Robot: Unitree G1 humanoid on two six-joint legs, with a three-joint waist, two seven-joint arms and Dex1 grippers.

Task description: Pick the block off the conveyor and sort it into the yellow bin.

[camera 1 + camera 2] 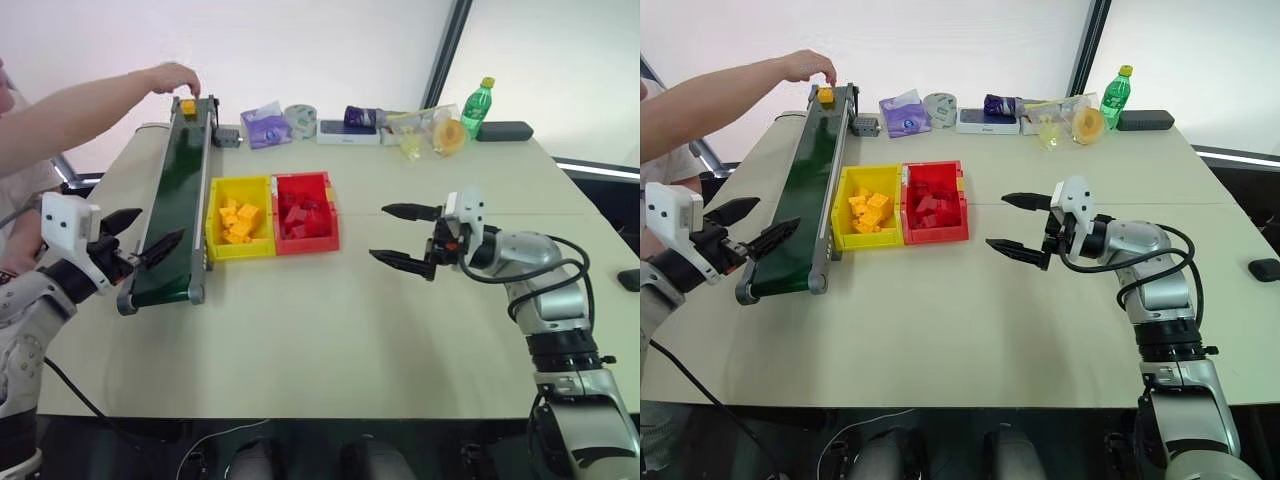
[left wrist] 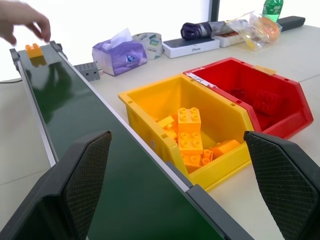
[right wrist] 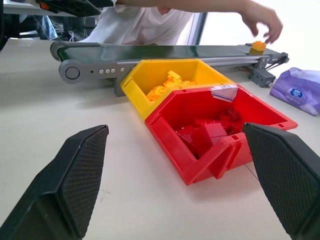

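Observation:
A small yellow-orange block [image 1: 188, 105] sits at the far end of the long dark green conveyor [image 1: 175, 200], right under a person's hand [image 1: 170, 78]. Beside the belt's near half stands the yellow bin [image 1: 238, 182], with several yellow bricks in it. My left gripper [image 1: 161, 224] hovers open over the near end of the conveyor, far from the block, with nothing between its fingers. Right of the bins, my right gripper [image 1: 377, 232] hangs open and empty above the table, pointing toward them.
A red bin [image 1: 305, 180] of red bricks touches the yellow bin's right side. Along the far edge lie a purple tissue pack [image 1: 265, 125], a tape roll [image 1: 299, 118], a flat white box [image 1: 348, 133], plastic bags [image 1: 430, 132] and a green bottle [image 1: 476, 105].

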